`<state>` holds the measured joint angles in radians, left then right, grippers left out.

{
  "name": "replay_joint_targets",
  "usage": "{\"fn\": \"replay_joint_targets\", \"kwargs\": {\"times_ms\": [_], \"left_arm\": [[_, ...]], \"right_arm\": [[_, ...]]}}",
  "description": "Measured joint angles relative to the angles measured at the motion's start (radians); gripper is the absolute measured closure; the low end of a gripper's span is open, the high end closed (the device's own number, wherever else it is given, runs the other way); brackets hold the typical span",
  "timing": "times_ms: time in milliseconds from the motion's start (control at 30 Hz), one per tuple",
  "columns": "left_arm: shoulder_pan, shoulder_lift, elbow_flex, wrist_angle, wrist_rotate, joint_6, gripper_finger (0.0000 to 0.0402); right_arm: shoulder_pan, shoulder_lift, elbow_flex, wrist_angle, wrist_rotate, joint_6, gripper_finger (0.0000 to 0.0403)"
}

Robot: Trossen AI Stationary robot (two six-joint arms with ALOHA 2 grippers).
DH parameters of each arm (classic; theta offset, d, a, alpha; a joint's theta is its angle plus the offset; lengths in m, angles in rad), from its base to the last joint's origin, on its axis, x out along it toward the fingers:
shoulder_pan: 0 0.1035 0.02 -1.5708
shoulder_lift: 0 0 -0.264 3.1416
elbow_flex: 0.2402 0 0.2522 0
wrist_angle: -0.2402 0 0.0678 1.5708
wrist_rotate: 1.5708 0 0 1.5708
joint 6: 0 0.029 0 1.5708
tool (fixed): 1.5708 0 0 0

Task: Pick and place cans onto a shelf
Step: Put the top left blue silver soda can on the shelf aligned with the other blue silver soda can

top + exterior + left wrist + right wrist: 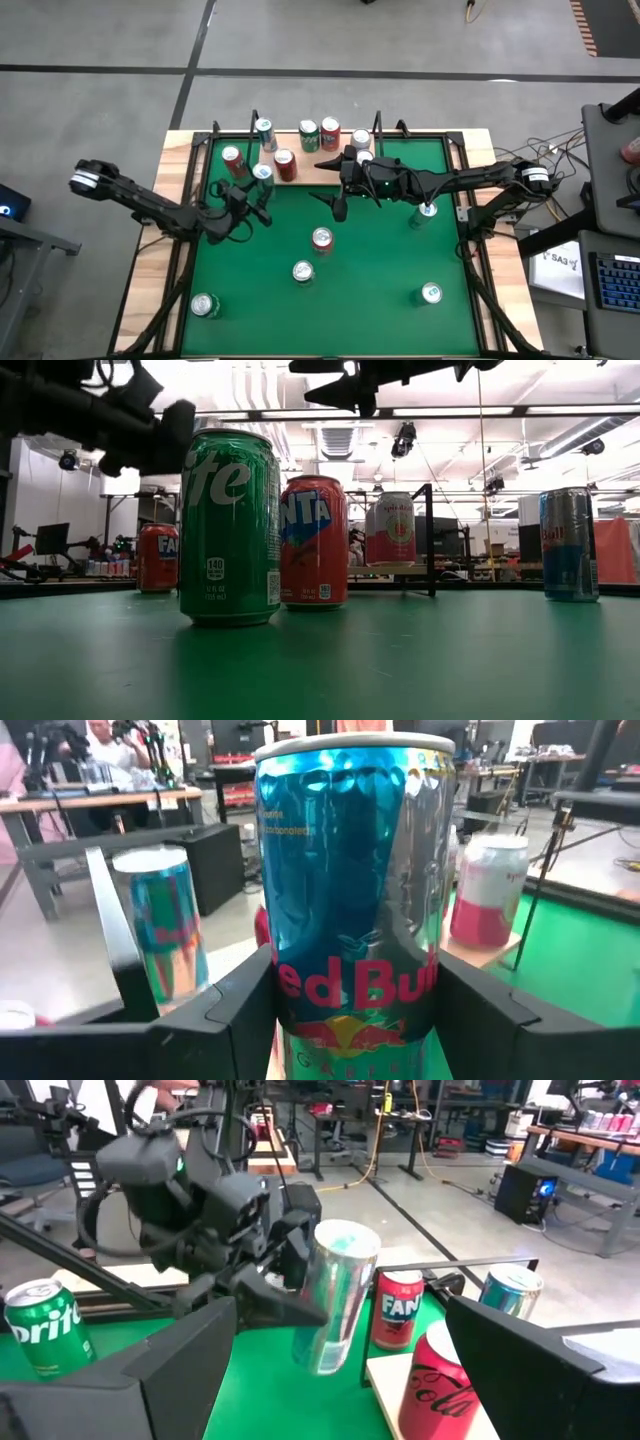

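My left gripper (258, 188) is shut on a blue-and-silver Red Bull can (350, 870) at the near edge of the shelf (305, 172), a light-wood board at the table's far side. The held can also shows in the right wrist view (335, 1295). Several cans stand on the shelf, among them a Coca-Cola can (445, 1385), a Fanta can (397, 1308) and a pink-and-white can (487, 890). My right gripper (332, 185) is open and empty over the table just right of the held can. Loose cans stand upright on the green table, such as a red one (322, 238). My left gripper pinches the Red Bull can's body between its two fingers, one on each side of the lower half (300, 990). The fingers come nearly level from the table's left and near side. The can stands upright. Whether its base is lifted clear, I cannot tell.
Black wire uprights (254, 118) stand at the shelf's ends. A Sprite can (230, 525) and a Fanta can (313, 540) stand near the low camera, and a Red Bull can (568, 545) stands to the right. More cans stand near the table's near edge (205, 305) and right side (431, 293).
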<state>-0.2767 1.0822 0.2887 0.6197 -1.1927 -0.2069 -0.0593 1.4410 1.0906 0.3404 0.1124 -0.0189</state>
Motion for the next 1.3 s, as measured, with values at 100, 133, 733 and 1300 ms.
{"fn": "replay_joint_targets", "kwargs": {"times_ms": [100, 133, 733, 1300], "left_arm": [[0.0, 0.045, -0.014, 0.0, -0.015, -0.063, 0.0202], [0.0, 0.062, -0.017, 0.002, -0.027, -0.082, 0.0202], [0.011, 0.35, -0.023, 0.167, -0.14, -0.146, 0.0202], [0.082, 0.221, -0.184, 0.623, 0.085, 0.212, 0.0202]], "right_arm": [[0.0, 0.0, 0.0, 0.0, 0.004, 0.0, 0.0051], [0.0, 0.0, 0.0, 0.0, 0.004, 0.0, 0.0051], [0.0, 0.0, -0.001, 0.0, 0.004, -0.011, 0.0051], [0.0, 0.0, -0.001, 0.004, 0.005, -0.026, 0.0051]]}}
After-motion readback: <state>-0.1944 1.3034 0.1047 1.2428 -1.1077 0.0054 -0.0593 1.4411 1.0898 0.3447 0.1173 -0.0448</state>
